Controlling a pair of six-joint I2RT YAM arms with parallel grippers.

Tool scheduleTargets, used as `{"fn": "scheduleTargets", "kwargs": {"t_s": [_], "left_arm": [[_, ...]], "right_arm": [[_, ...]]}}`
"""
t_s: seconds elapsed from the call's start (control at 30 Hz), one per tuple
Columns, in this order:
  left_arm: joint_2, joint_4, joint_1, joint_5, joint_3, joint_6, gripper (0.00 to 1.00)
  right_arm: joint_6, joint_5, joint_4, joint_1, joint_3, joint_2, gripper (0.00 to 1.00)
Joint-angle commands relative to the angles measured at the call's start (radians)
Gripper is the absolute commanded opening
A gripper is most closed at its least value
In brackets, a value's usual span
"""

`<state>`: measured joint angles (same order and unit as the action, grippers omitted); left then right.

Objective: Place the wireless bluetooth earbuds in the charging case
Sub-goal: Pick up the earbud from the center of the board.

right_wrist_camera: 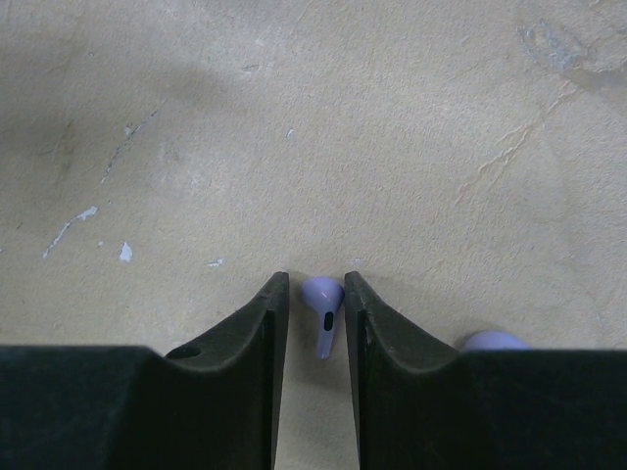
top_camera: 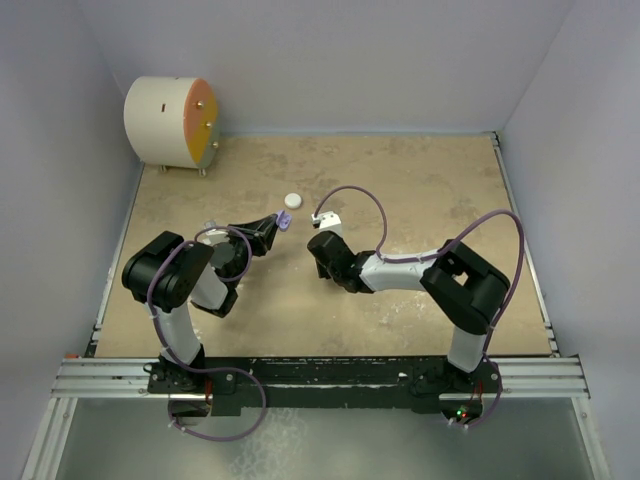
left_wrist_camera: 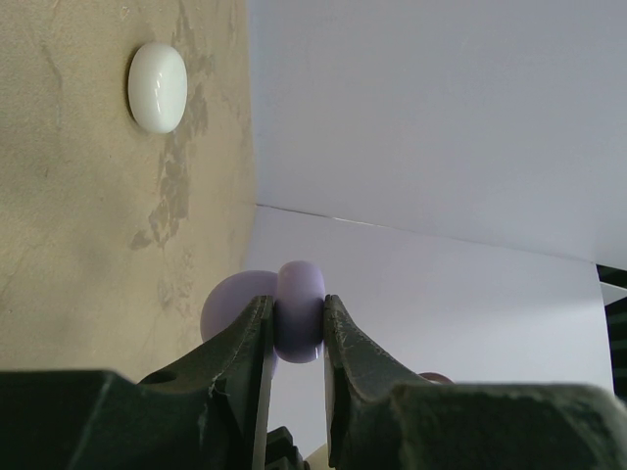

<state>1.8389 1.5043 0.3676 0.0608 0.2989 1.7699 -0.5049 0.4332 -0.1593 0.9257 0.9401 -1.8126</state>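
Note:
My left gripper (top_camera: 272, 226) (left_wrist_camera: 297, 305) is shut on the lilac half of the charging case (left_wrist_camera: 300, 311) and holds it on edge above the table; it shows as a lilac speck in the top view (top_camera: 284, 220). A second lilac round part (left_wrist_camera: 227, 305) shows behind my left finger. A separate white rounded object (top_camera: 292, 200) (left_wrist_camera: 158, 86) lies flat on the table just beyond. My right gripper (top_camera: 320, 248) (right_wrist_camera: 315, 290) points down at the table, jaws narrowly open around a lilac stemmed earbud (right_wrist_camera: 324, 315) that lies between them. A second earbud (right_wrist_camera: 495, 341) peeks out beside the right finger.
A big white drum with an orange face (top_camera: 170, 122) stands at the far left corner. Pale walls enclose the tan table (top_camera: 420, 190) on three sides. The arms' purple cables loop above the table.

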Motion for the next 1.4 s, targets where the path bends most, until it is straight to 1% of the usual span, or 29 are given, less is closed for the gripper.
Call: {"fn": "scheduleTargets", "kwargs": {"t_s": [0.0,0.27,0.33,0.43,0.5,0.6,0.67,0.7,0.77,0.87,0.97,1.1,1.37], "left_arm": [[-0.008,0.217,-0.002,0.006,0.007,0.002,0.0],[-0.003,0.217,-0.002,0.004,0.014,0.003,0.0],[-0.001,0.216,-0.002,0.002,0.016,0.003,0.0],[0.0,0.216,-0.001,0.004,0.016,0.004,0.0],[0.002,0.217,-0.002,0.003,0.016,0.003,0.0],[0.001,0.216,-0.002,0.002,0.015,0.004,0.0],[0.001,0.217,-0.002,0.0,0.014,0.002,0.0],[0.001,0.217,-0.002,0.0,0.013,0.003,0.0],[0.001,0.217,-0.002,-0.003,0.011,0.002,0.0],[-0.009,0.217,-0.002,0.003,0.0,0.001,0.0],[-0.019,0.217,-0.002,0.005,-0.005,-0.003,0.0],[-0.02,0.216,-0.002,0.004,-0.003,-0.003,0.0],[-0.005,0.218,-0.002,-0.004,0.009,0.007,0.0]], "right_arm": [[-0.02,-0.047,0.199,0.01,-0.059,-0.046,0.31],[-0.017,-0.057,0.197,0.01,-0.054,-0.06,0.28],[-0.019,-0.059,0.197,0.01,-0.053,-0.06,0.25],[-0.02,-0.06,0.198,0.01,-0.052,-0.059,0.23],[-0.019,-0.06,0.198,0.01,-0.049,-0.056,0.18],[-0.012,-0.064,0.187,0.01,-0.042,-0.047,0.15],[0.01,-0.062,0.16,0.008,-0.042,-0.033,0.1],[0.023,-0.055,0.145,0.006,-0.007,-0.025,0.09],[0.052,-0.054,0.114,-0.003,0.031,-0.009,0.07],[0.087,-0.095,0.042,-0.029,0.068,0.019,0.04],[0.107,-0.128,-0.016,-0.047,0.077,0.049,0.03],[0.122,-0.113,-0.043,-0.059,0.069,0.086,0.02],[0.143,-0.119,-0.165,-0.089,0.015,0.208,0.0]]}}
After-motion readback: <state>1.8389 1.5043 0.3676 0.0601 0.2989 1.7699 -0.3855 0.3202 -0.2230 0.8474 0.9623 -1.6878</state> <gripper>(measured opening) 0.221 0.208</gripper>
